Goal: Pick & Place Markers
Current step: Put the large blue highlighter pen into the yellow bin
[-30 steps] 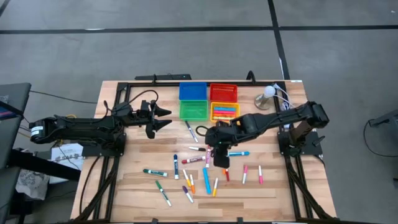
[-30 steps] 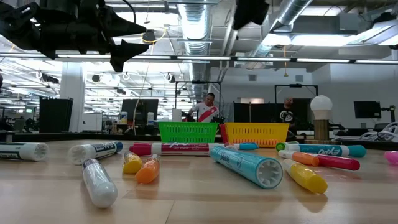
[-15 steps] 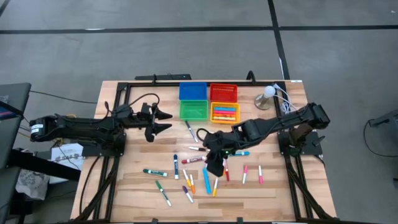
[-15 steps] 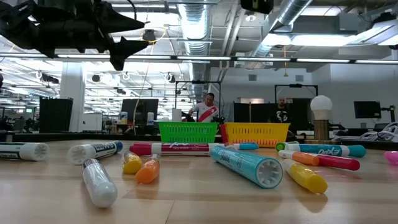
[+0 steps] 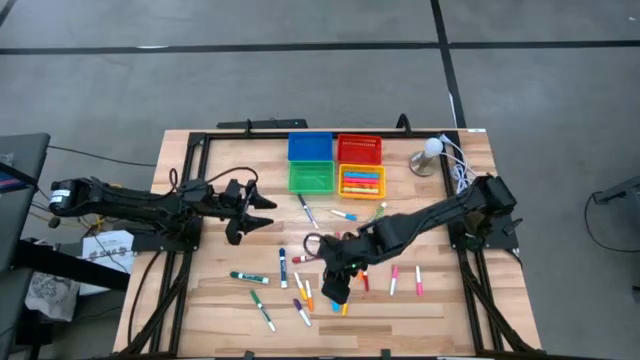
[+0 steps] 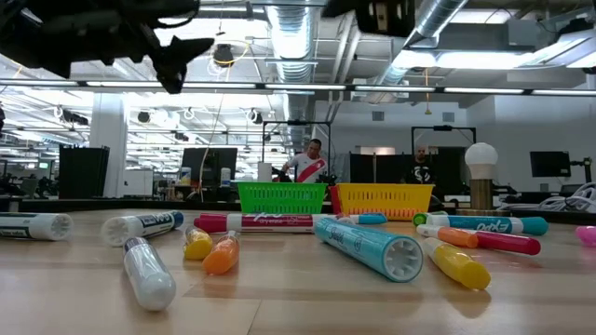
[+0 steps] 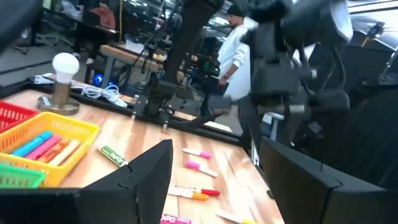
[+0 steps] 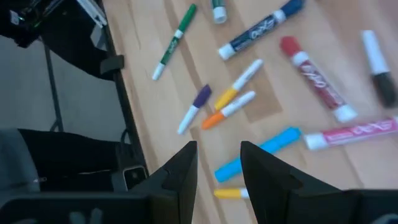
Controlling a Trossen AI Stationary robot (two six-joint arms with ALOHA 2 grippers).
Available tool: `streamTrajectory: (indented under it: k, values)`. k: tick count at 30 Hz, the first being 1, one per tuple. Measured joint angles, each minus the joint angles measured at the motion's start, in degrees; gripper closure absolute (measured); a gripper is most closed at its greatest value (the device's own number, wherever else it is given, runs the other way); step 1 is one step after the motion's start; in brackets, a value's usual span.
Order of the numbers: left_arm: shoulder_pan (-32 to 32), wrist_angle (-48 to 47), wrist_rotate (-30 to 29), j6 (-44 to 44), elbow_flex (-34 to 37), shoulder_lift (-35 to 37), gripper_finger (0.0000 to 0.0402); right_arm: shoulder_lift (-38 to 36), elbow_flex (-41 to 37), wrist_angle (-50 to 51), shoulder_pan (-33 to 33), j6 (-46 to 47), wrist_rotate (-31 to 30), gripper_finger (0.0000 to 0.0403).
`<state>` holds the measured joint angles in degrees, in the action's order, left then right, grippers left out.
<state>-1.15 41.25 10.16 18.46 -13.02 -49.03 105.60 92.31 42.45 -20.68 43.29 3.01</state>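
Many markers lie flat and scattered on the wooden table: a blue one, an orange-capped one, a purple-tipped one, a red one and a green one. My right gripper hangs mostly shut above the cluster near the table's front, pointing steeply down, with nothing between its fingers. My left gripper is open, level in the air over the table's left half, well clear of the markers. The low view shows a teal marker close by.
Four square bins stand at the back middle: blue, red, green, and yellow with several markers inside. A bulb lamp with cables sits at the back right. People show in the room beyond the table.
My right gripper has swung toward the table's near edge and a little left, sinking and rolling about its own axis, from the table's middle to above the front cluster; two markers it covered now show. My left gripper has drifted toward the near edge. Neither has opened or shut.
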Motion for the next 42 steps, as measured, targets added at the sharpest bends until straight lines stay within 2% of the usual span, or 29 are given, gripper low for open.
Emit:
streamTrajectory:
  k: [8,21,27,35,42]
  values:
    - [6.31,0.41,-5.26,-1.51,-0.05,3.44,0.016,6.08,0.06,0.0,-1.4,2.4,1.51,0.029]
    - [17.9,-0.69,-11.56,-1.5,-0.07,3.82,0.016,7.3,-0.04,0.81,-2.21,5.41,-0.42,0.0286]
    - [21.65,-1.46,-15.01,-1.51,-0.07,3.58,0.016,7.28,-0.04,0.8,-2.71,10.15,-0.26,0.0241]
    - [22.65,-2.79,-16.4,-1.51,-0.07,3.58,0.016,8.21,-0.11,1.06,-4.31,15.84,0.35,0.0165]
    - [22.65,-3.15,-16.4,-1.51,-0.07,3.58,0.016,11.28,-0.02,-1.77,-4.36,18.2,0.48,0.0155]
